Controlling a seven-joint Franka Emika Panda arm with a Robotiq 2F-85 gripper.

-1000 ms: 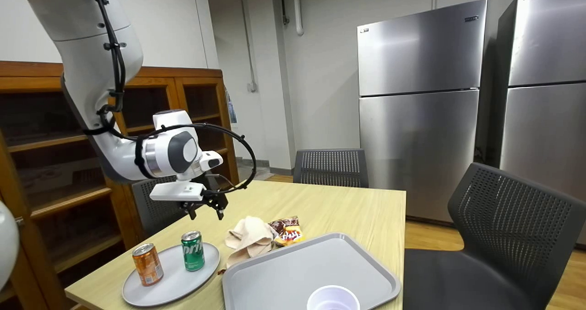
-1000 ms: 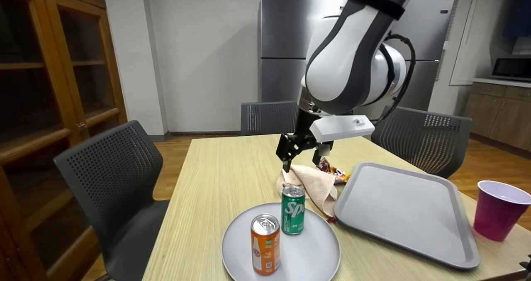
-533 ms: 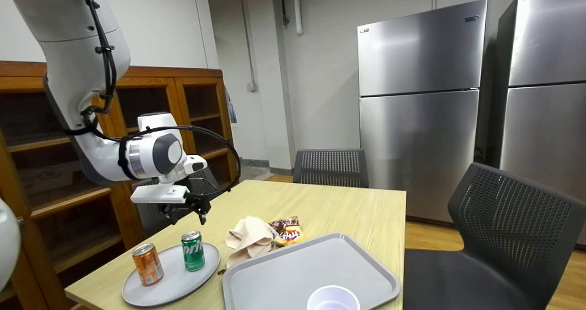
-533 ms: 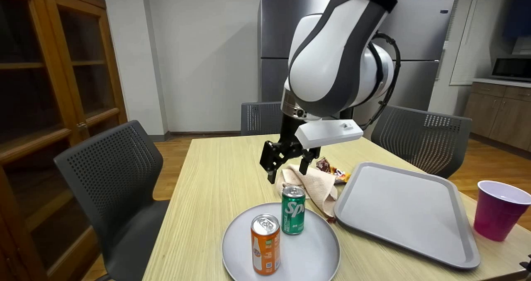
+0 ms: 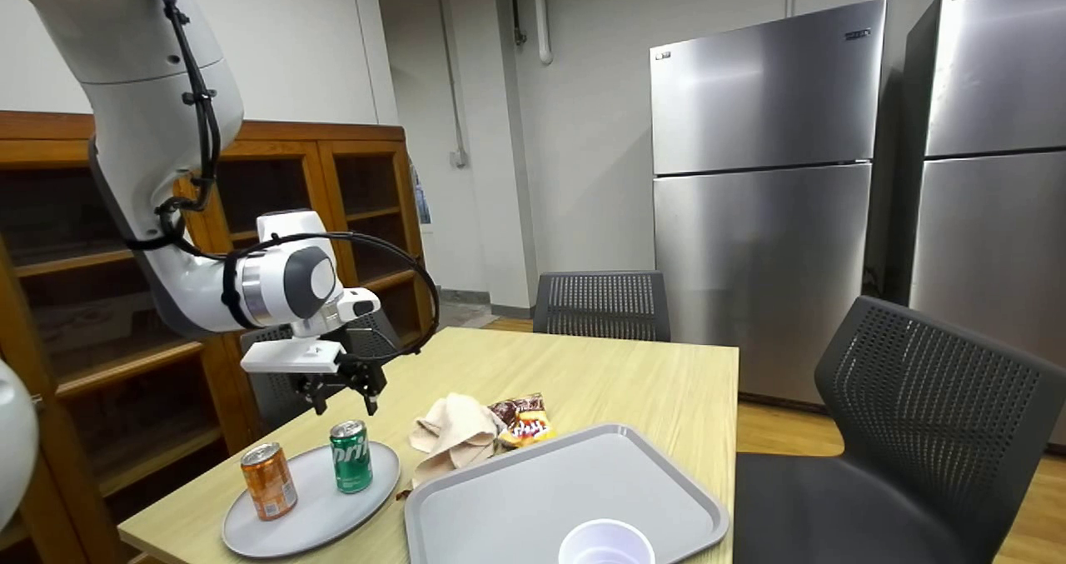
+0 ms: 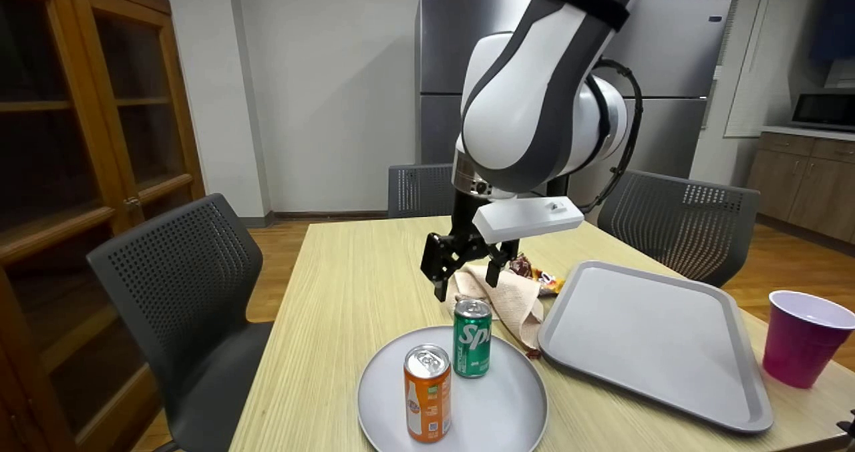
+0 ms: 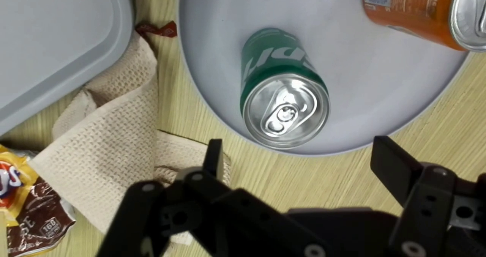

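My gripper (image 7: 298, 147) stands open, its black fingers (image 7: 391, 158) wide apart and nothing between them. The nearest thing is a green Sprite can (image 7: 286, 112), upright on a round grey plate (image 7: 360, 86). In the wrist view the can's silver top lies just beyond the fingertips, inside the width of the jaws. Both exterior views have the gripper (image 5: 346, 410) higher than the can (image 6: 472, 345), apart from it. An orange can (image 6: 427, 398) stands upright on the same plate, cut off by the frame edge in the wrist view.
A crumpled beige cloth (image 7: 110, 147) lies beside the plate, with a snack bag (image 5: 526, 421) behind it. A grey tray (image 6: 654, 332) sits next to the cloth. A magenta cup (image 6: 801, 345) stands at the tray's side. Dark chairs (image 5: 941, 397) surround the table.
My gripper has moved away from above the cloth toward the green can, leftward in both exterior views, then slightly lower in the last half second. The jaws have stayed open; the cans have not moved.
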